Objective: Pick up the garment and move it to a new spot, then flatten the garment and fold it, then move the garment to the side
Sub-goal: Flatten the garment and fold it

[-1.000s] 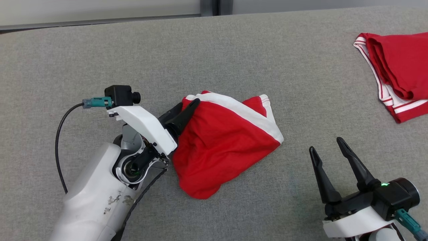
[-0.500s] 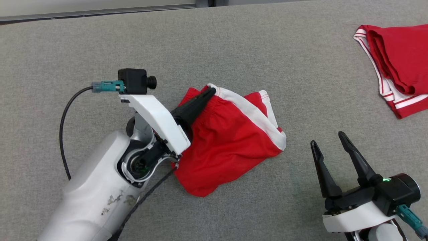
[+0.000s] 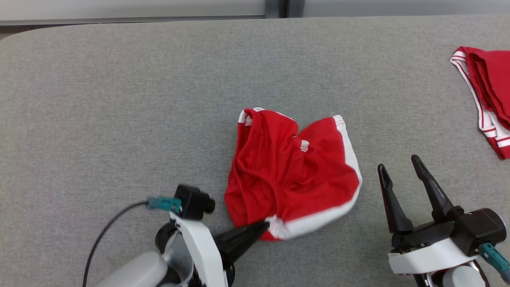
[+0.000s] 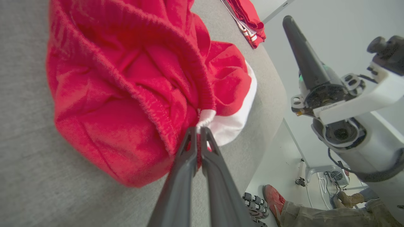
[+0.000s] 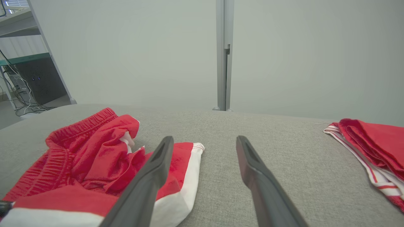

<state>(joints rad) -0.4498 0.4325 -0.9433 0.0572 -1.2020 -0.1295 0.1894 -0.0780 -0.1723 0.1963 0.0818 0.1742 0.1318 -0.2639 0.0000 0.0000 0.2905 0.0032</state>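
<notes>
Left claw (image 3: 266, 225) pinches the crumpled red garment (image 3: 295, 175) by its white-striped edge; right claw (image 3: 398, 162) stands spread.

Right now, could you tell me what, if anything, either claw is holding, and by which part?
The left claw pinches the shorts by a white-trimmed corner; the right claw holds nothing.

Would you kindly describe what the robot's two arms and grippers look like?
The left gripper and right gripper each have two long, tapering black fingers on a white bracket. Each wrist carries a black camera with a teal connector; a black cable trails from the left one. The left forearm is pale grey.
</notes>
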